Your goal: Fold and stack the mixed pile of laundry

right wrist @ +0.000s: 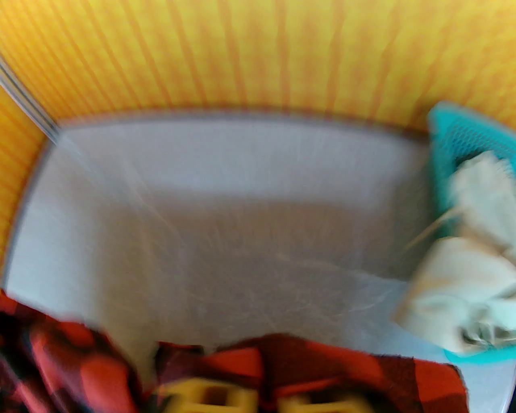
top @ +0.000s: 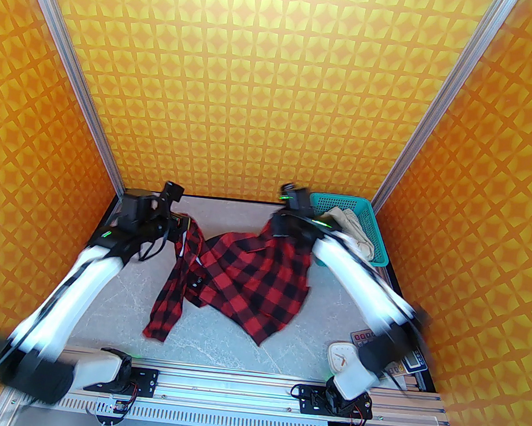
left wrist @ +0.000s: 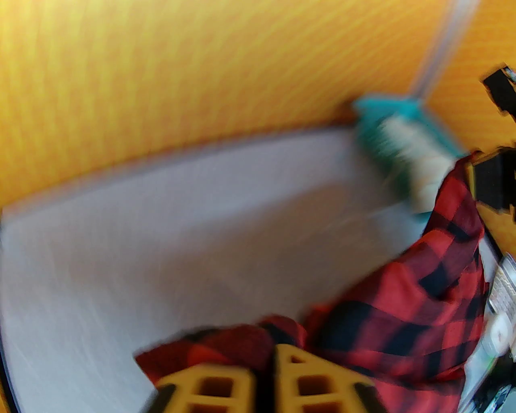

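The red-and-black checked shirt (top: pixel 254 281) lies spread over the middle of the grey table (top: pixel 228 213), one sleeve trailing toward the near left. Its two far corners rise to the grippers. My left gripper (top: pixel 180 226) is at the left corner; in the left wrist view the shirt (left wrist: pixel 403 314) bunches at the yellow fingertips (left wrist: pixel 266 355). My right gripper (top: pixel 281 225) is at the right corner, with the shirt (right wrist: pixel 322 363) across its fingers (right wrist: pixel 266 397). Blur hides whether either grip holds. The cream trousers (top: pixel 358 236) (left wrist: pixel 407 149) (right wrist: pixel 475 282) hang out of the basket.
The teal mesh basket (top: pixel 343 199) (left wrist: pixel 375 105) (right wrist: pixel 455 125) stands in the far right corner against the orange wall. A white clock face (top: pixel 340 354) and small keypad devices (top: pixel 366 336) lie at the near right by the right arm's base.
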You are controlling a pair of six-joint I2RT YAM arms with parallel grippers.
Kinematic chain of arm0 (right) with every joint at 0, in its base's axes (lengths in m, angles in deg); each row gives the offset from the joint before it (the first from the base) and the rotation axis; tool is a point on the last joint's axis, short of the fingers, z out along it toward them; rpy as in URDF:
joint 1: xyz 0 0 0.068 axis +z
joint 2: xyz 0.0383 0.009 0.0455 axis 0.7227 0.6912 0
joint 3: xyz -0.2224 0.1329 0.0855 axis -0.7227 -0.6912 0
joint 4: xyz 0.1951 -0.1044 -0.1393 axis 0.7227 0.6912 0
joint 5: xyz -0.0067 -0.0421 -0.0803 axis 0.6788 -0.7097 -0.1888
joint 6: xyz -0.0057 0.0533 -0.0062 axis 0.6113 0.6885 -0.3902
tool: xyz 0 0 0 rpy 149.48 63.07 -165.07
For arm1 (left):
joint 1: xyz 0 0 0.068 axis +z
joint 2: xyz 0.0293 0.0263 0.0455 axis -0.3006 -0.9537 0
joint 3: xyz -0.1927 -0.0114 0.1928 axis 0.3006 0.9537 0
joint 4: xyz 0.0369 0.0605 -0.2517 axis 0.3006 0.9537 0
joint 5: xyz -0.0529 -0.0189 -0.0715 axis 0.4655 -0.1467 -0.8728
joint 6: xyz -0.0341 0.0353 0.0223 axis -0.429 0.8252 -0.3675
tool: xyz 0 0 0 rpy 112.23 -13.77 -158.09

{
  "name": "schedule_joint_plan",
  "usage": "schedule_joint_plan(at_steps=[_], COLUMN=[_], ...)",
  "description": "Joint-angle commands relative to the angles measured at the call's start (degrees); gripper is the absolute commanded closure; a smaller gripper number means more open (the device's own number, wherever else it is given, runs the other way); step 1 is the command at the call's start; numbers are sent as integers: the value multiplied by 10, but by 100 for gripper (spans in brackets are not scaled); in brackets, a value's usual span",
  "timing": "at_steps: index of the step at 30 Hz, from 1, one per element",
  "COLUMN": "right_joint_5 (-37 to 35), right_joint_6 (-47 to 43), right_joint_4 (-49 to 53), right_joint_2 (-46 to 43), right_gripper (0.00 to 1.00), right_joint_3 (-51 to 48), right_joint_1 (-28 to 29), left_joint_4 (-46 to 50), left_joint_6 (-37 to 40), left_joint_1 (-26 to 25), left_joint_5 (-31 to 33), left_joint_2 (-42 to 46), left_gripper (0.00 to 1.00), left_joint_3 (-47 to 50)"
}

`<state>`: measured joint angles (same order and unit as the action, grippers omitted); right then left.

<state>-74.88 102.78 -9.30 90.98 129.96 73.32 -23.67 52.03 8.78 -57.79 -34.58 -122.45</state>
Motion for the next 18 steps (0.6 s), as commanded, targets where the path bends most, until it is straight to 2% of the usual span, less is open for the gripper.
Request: schedule_joint_plan(at_steps=[1, 4, 10, 14, 18], right_joint_5=[10, 25, 100, 117, 134], right_joint_6=[1, 23, 121, 179, 232], right_joint_4=[32, 8, -63, -75, -109], right_joint_2=[59, 19, -181, -250, -241], right_gripper=[47, 39, 37, 36, 34], right_joint_3=[56, -10, -292, -414, -466], right_joint_1=[-8, -8, 6, 89, 190], left_joint_4=[-47, -41, 0, -1, -12], left_joint_6=[-30, -34, -85, -124, -144], left_joint_1=[21, 28, 30, 30, 40], left_joint_5=[-23, -19, 11, 36, 30], left_joint_2=[-24, -4, 86, 114, 106], left_gripper=[53, 34, 27, 19, 18], left_joint_3=[23, 56, 188, 282, 304])
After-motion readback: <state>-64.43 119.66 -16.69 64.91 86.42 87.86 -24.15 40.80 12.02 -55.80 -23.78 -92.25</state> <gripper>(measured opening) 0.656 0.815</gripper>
